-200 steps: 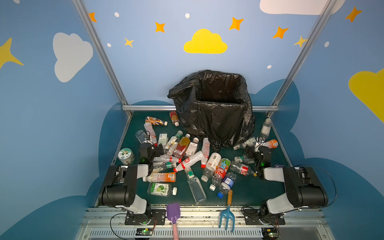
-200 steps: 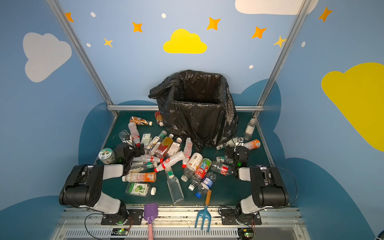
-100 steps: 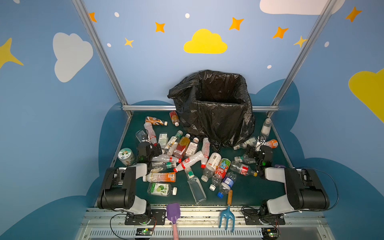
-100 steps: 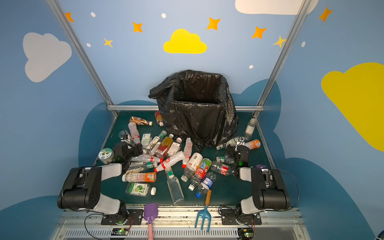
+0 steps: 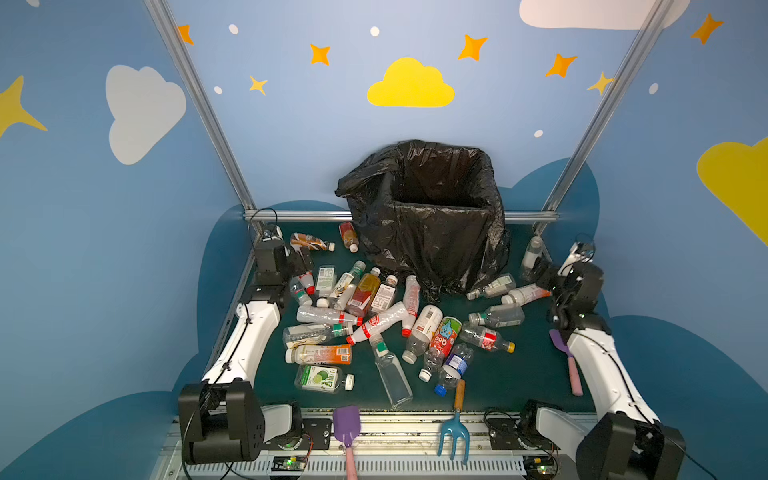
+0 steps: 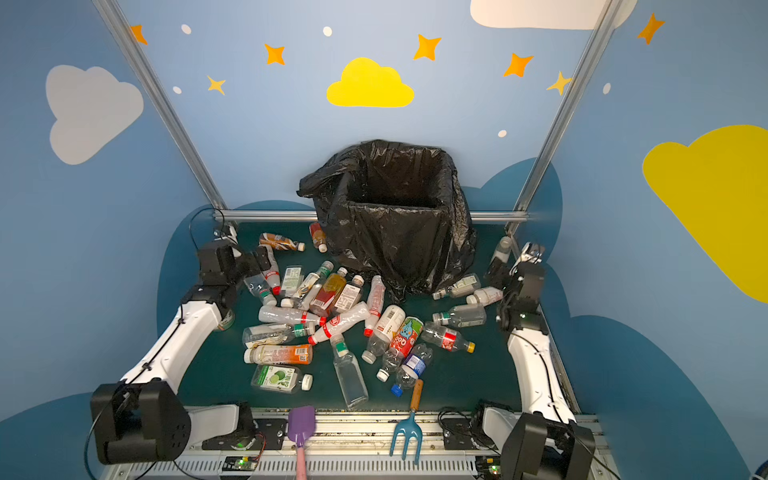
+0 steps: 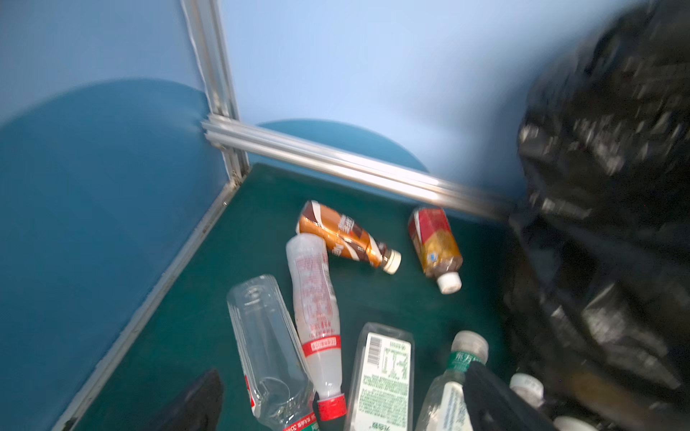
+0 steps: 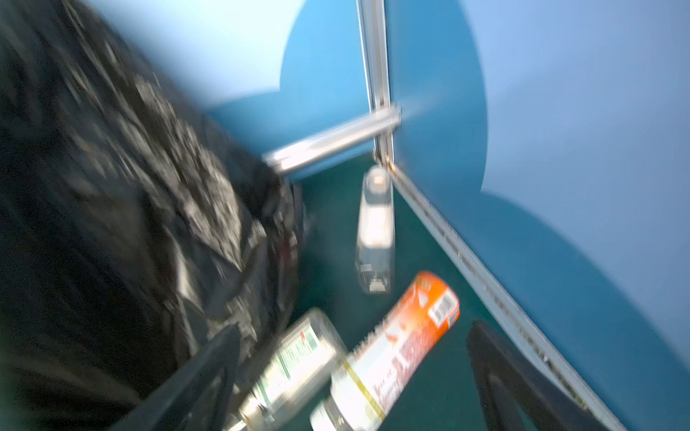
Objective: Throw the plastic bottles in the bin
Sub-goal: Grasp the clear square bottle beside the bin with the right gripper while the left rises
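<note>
**binwatcher:** Looking at the left gripper [image 7: 341,371] first: the fingers are spread right out with nothing in them. It hangs over a white bottle with a red cap [image 7: 315,309] and a clear bottle [image 7: 265,336], which lie touching side by side. Same deal on the right gripper [image 8: 349,332], wide apart and empty. An orange-label bottle [image 8: 407,343] lies on the table [image 5: 519,386] between its fingers, with a green-label bottle [image 8: 298,358] just beside it.

**potshot:** And everything else?

**binwatcher:** The rest of the bottles [image 5: 374,316] are scattered over the table in front of the bin [image 5: 436,232], which sits at the back in the middle. I can't tell if anything's in it, it's too dark inside.

**potshot:** So what goes wrong from here?

**binwatcher:** My guess is the left closes on two bottles at once since they're touching, and one squirts out or gets dragged along. On the right, one finger is close by the black bag [image 8: 130,224], so it could snag that loose plastic and tug the bin. These bottles are also round and slick, so an off-centre pinch would probably pop one loose. And the bin's tall, so a low swing would hit the wall instead of clearing the rim.
</note>
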You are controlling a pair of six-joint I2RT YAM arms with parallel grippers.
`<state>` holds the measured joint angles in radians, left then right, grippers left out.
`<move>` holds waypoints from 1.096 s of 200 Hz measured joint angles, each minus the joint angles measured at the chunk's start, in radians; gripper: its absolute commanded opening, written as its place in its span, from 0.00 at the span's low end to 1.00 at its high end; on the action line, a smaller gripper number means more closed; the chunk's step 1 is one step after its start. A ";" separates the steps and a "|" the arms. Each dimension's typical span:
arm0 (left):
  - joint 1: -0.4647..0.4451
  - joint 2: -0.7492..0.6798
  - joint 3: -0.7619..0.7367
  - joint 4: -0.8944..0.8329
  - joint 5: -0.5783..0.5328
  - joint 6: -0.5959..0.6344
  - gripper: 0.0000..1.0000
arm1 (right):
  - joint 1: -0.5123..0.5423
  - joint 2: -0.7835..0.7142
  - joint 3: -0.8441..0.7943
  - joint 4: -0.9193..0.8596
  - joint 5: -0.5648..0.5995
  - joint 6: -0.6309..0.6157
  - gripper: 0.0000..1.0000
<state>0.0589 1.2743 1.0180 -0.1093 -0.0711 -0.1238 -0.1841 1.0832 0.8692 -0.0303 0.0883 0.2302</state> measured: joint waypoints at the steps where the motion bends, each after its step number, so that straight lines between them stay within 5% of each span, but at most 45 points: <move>1: 0.000 0.001 0.011 -0.012 -0.004 -0.003 1.00 | -0.001 0.001 0.008 -0.009 -0.002 0.000 0.92; 47: 0.002 0.067 0.240 -0.306 -0.048 -0.096 1.00 | -0.031 0.125 0.316 -0.401 -0.078 0.027 0.89; 101: 0.002 0.094 0.296 -0.478 -0.029 -0.207 0.96 | -0.055 0.415 0.602 -0.747 -0.096 0.074 0.89; 219: 0.009 0.077 0.288 -0.556 -0.050 -0.294 1.00 | -0.070 0.996 1.104 -1.029 -0.019 0.090 0.82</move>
<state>0.0681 1.3510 1.3060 -0.6651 -0.1215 -0.4183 -0.2539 2.0792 1.9728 -1.0592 0.0696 0.3199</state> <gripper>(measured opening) 0.998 0.818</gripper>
